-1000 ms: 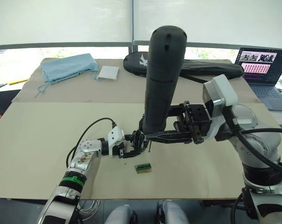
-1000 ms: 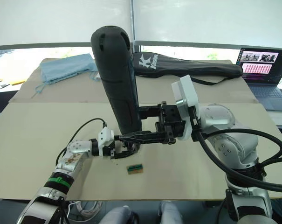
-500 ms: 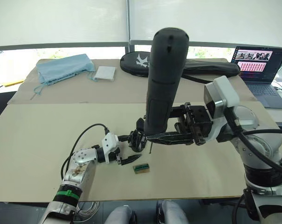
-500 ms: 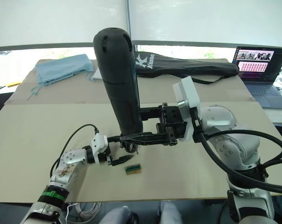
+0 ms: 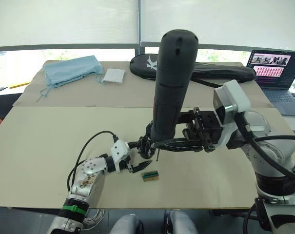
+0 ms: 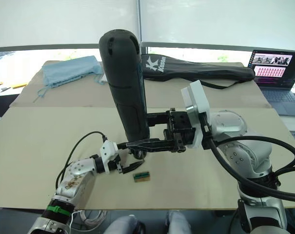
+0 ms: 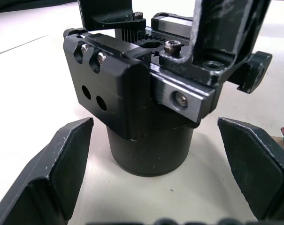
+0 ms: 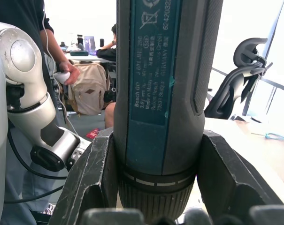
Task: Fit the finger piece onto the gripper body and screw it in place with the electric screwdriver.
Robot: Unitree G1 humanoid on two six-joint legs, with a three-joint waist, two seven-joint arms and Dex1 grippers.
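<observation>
Left fingers (image 7: 62,159) spread apart, flanking the gripper body (image 7: 146,112) untouched.

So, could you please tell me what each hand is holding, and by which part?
The right hand grips the electric screwdriver around its lower barrel, held upright. The left hand holds nothing; its fingers stand open either side of the gripper body.

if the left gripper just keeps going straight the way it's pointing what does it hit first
Most likely the gripper body: it stands dead ahead between the open fingers of the left gripper, with a small gap before contact.
</observation>
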